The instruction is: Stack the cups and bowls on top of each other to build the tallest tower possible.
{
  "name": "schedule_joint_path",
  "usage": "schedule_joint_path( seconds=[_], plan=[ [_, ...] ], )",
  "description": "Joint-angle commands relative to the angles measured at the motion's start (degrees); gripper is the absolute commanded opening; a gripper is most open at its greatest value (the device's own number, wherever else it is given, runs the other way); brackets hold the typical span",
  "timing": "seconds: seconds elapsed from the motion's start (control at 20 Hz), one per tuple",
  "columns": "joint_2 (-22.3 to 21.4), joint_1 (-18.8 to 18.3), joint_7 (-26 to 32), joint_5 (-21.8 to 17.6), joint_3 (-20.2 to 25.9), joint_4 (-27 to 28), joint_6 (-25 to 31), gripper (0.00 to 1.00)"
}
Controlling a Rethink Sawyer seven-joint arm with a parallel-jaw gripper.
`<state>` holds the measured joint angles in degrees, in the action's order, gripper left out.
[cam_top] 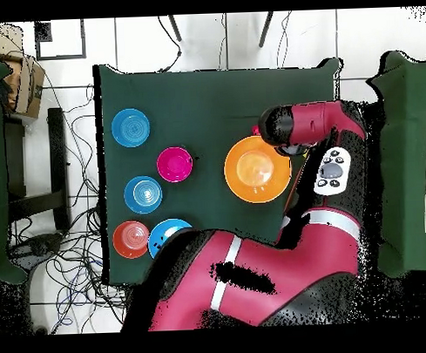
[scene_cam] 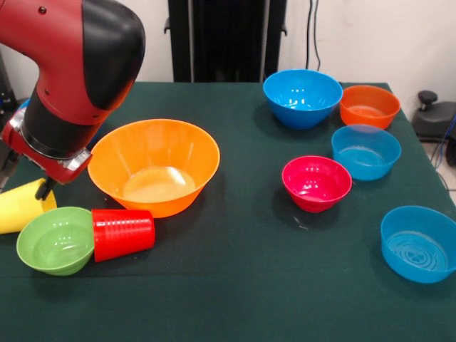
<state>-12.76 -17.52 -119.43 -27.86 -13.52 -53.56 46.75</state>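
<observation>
The big yellow-orange bowl (scene_cam: 153,167) (cam_top: 257,169) stands upright and empty at the left. In front of it, the red ribbed cup (scene_cam: 122,234) lies on its side against the light green bowl (scene_cam: 57,241). The yellow cup (scene_cam: 21,206) lies tilted at the left edge. My gripper (scene_cam: 46,189) hangs under the arm's wrist and is over the yellow cup; it is wide open. On the right, standing apart, are a deep blue bowl (scene_cam: 303,97), an orange bowl (scene_cam: 369,107), a paler blue bowl (scene_cam: 365,152), a pink-red bowl (scene_cam: 316,183) and another blue bowl (scene_cam: 419,244).
The arm (cam_top: 302,128) hides the cups and the green bowl in the overhead view. A sliver of blue (scene_cam: 25,105) shows behind the wrist. The green table (scene_cam: 235,285) ends close to the left of the yellow cup.
</observation>
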Motion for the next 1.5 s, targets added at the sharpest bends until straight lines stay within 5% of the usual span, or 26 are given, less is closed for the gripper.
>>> schedule_joint_path(
  seconds=[0.05,1.5],
  plan=[
    [1.2,1.4,1.0,-0.2,2.3,1.9,4.3,1.00],
    [2.5,2.2,-1.6,3.2,2.9,2.4,1.5,1.00]
  ],
)
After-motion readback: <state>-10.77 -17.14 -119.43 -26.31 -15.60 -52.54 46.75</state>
